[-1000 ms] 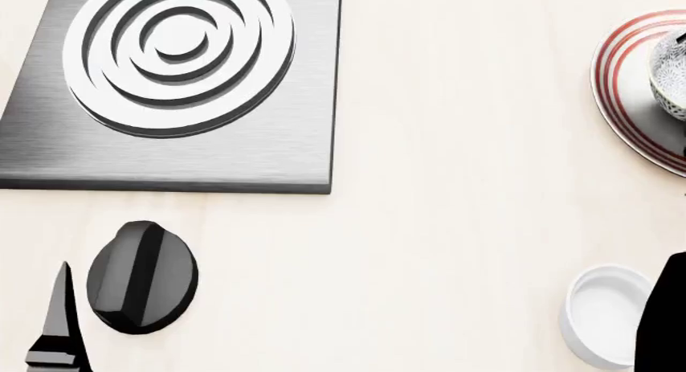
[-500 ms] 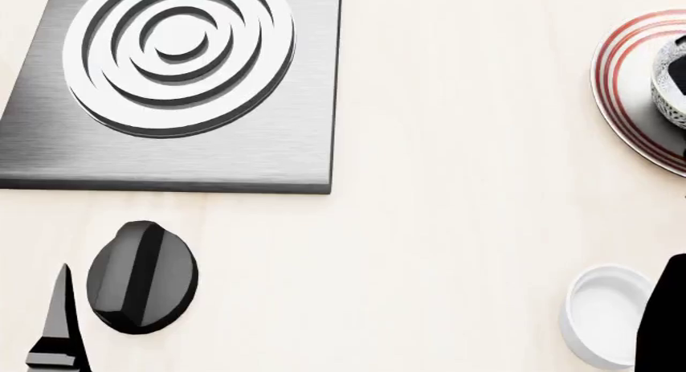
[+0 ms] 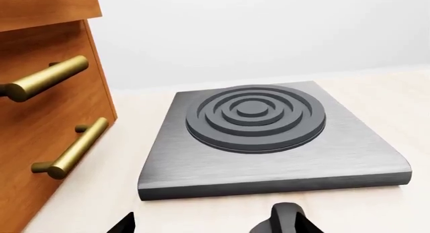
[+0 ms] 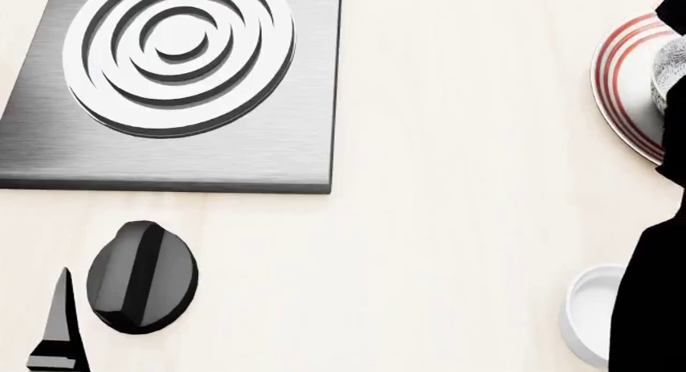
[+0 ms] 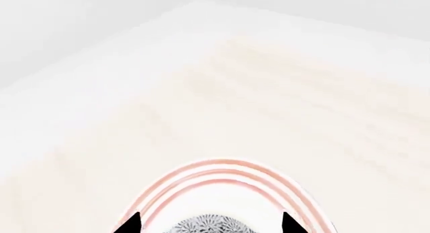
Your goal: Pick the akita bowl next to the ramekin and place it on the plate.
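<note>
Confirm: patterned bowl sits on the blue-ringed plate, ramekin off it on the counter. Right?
Not quite. The plate's rings are red, not blue; the head view and the right wrist view both show this. The rest holds: the akita bowl sits on that plate, and the ramekin stands off it on the counter.

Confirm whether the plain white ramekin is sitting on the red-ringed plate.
No: in the head view the plain white ramekin rests on the pale countertop, apart from the red-ringed plate.
</note>
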Tool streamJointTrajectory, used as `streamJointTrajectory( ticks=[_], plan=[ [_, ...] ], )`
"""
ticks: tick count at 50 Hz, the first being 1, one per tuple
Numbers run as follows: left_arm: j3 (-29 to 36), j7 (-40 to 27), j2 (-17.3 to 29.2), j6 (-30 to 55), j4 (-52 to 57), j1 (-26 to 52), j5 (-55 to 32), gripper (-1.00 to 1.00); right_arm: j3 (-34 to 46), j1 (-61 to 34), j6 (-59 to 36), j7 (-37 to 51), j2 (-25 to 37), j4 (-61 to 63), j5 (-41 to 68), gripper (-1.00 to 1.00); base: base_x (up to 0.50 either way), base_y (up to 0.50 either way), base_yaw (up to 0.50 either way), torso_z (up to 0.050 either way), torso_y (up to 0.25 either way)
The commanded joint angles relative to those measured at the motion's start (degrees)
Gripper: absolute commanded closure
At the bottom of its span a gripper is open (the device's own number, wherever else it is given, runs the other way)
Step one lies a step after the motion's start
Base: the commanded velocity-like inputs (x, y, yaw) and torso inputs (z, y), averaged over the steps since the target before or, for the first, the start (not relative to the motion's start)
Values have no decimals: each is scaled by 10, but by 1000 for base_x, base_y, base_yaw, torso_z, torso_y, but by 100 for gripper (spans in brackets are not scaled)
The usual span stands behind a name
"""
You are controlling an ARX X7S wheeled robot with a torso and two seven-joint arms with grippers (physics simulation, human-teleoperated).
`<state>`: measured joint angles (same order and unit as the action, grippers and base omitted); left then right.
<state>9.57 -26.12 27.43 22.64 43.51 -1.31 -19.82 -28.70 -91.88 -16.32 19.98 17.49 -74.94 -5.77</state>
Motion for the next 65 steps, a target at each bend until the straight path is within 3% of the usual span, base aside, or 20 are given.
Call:
streamJointTrajectory(
  ticks=[1,3,10,19,32,44,51,65],
  plan=[
    [0,-1,1,-2,0,-1,-2,-100,88,-14,28,-19,-17,1,-27,-100,0,0,0,0,0],
    [-1,-2,1,-1,0,0,-3,-100,93,-13,26,-27,-20,5,-29,-100,0,0,0,0,0],
    [-8,-5,3,1,5,0,-9,-100,107,114,-154,-94,-75,338,-41,-100,0,0,0,0,0],
    [-14,-9,5,7,9,4,-16,-100,126,221,-270,-161,-108,567,-39,-100,0,0,0,0,0],
    [-10,-14,5,6,10,4,-11,-100,231,406,-328,-216,-109,853,-88,-100,0,0,0,0,0],
    [-24,-17,9,5,12,3,-20,-100,308,500,-349,-230,-125,1006,-104,-100,0,0,0,0,0],
    [-34,-16,12,-5,9,-7,-22,-100,354,555,-285,-201,-131,1037,-114,-100,0,0,0,0,0],
    [-21,-20,10,2,14,2,-19,-100,393,638,-255,-179,-127,1116,-114,-100,0,0,0,0,0]
  ],
)
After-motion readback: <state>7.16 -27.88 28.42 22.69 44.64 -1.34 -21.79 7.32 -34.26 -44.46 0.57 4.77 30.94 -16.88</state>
